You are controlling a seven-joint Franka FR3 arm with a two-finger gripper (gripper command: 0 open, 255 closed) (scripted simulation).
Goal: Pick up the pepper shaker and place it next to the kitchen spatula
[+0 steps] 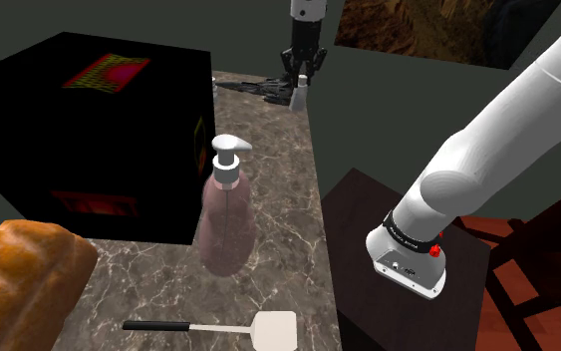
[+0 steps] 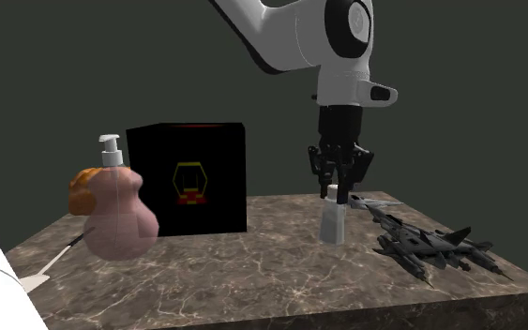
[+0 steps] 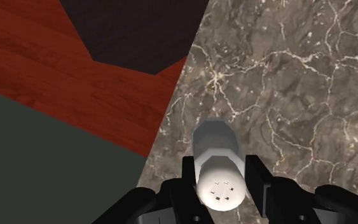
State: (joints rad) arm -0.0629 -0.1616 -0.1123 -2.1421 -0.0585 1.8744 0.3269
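Hand [image 3: 220,172] clasps pepper shaker [image 3: 214,137]; base maybe on counter [image 2: 252,272].

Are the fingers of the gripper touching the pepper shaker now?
Touching. In the wrist view the gripper has both fingers against the sides of the pepper shaker, with no gap on either side.

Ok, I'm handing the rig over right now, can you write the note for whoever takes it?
Pincer: shut on the top of the pepper shaker, beside the model jet.
Kitchen spatula: flat at the marble counter's other end, beyond the pink soap dispenser.
Done: grasp; cannot tell whether the shaker is off the counter.
Left: lift, carry past the dispenser, set down next to the spatula, release.
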